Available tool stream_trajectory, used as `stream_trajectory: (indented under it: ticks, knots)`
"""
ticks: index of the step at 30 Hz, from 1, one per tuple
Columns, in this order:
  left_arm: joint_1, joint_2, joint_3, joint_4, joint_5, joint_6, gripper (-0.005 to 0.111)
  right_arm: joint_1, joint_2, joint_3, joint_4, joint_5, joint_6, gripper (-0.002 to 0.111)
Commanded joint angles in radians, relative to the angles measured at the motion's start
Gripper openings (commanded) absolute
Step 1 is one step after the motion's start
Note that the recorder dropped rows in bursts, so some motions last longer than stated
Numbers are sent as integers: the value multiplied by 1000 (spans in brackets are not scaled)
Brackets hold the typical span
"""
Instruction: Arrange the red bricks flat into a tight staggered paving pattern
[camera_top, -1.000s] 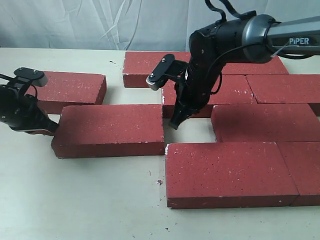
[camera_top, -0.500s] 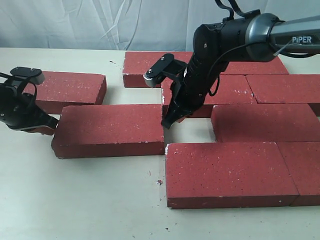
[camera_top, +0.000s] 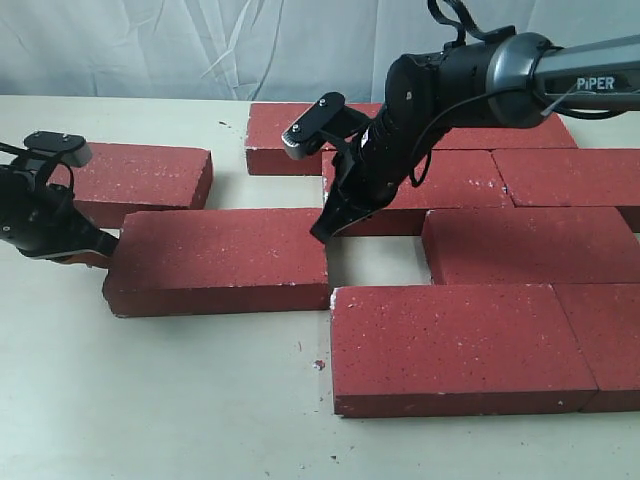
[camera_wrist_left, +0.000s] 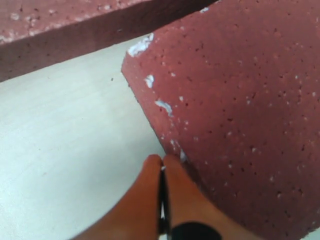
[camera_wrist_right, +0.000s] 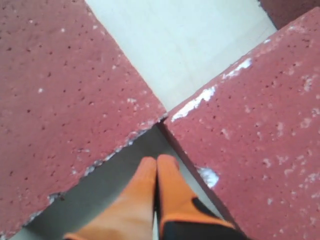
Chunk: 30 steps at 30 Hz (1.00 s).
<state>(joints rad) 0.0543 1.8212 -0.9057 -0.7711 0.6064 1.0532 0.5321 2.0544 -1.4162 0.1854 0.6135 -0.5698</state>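
Note:
Several red bricks lie flat on the table. One loose brick (camera_top: 218, 260) lies left of the packed group (camera_top: 500, 250). My left gripper (camera_top: 97, 252) is shut and empty, its tips against that brick's left end; in the left wrist view the fingertips (camera_wrist_left: 161, 162) meet at the edge of the brick (camera_wrist_left: 240, 115). My right gripper (camera_top: 322, 232) is shut and empty. It points down by the loose brick's far right corner, in the gap to the centre brick (camera_top: 440, 185). The right wrist view has its fingertips (camera_wrist_right: 157, 163) low between two bricks (camera_wrist_right: 60, 100) (camera_wrist_right: 260, 125).
Another brick (camera_top: 140, 178) lies behind the left gripper, with a back-row brick (camera_top: 295, 135) past it. A large front brick (camera_top: 455, 345) sits near the table's front. Bare table (camera_top: 150, 400) spreads at the front left. A white cloth hangs behind.
The right gripper has swung left and back, from the gap's middle to the loose brick's far right corner. The left gripper and the bricks have barely shifted.

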Motion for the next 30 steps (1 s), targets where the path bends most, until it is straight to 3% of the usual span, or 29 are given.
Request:
stream_trajectory:
  ticks: [1, 12, 19, 30]
  knots:
    - [-7, 0, -2, -14, -5, 4, 0, -9, -3, 3, -6, -24, -6, -1]
    - [-7, 0, -2, -14, -9, 4, 0, -9, -3, 5, -45, -66, -4, -1]
    - [-7, 0, -2, -5, -2, 4, 0, -7, -64, -9, 2, 200, 25, -1]
    - [-7, 0, -2, -5, 0, 4, 0, 4, 8, 16, 22, 85, -31, -1]
